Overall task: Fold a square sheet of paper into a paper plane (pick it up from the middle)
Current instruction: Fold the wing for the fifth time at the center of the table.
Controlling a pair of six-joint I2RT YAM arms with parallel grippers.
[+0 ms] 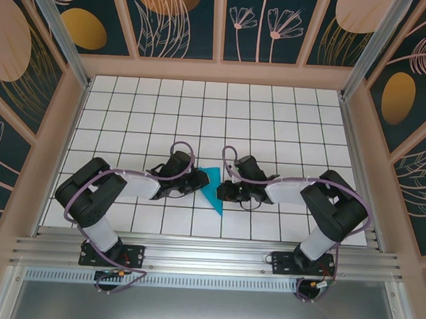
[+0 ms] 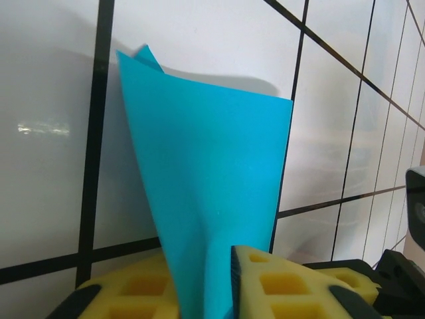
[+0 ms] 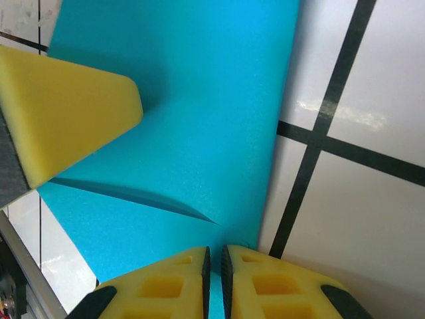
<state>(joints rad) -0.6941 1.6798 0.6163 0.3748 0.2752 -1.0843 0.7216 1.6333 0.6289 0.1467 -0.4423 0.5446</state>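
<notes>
Mid-worktop (image 1: 273, 120), between my arms, I am handling the creased sheet of paper (image 1: 213, 188), with my left pincer (image 2: 206, 292) closing on it and right pincer (image 3: 214, 279) part open. Feather-light, limp and easily crumpled, it is calling for gentle grips near the folds.

Left pincer (image 2: 206, 292) and right pincer (image 3: 214, 272) nose to nose, elbows out wide, the left closing on the paper (image 1: 213, 185), the right part open

Bright even light — soft glare on white tiles (image 2: 43, 127), faint shadows
</notes>
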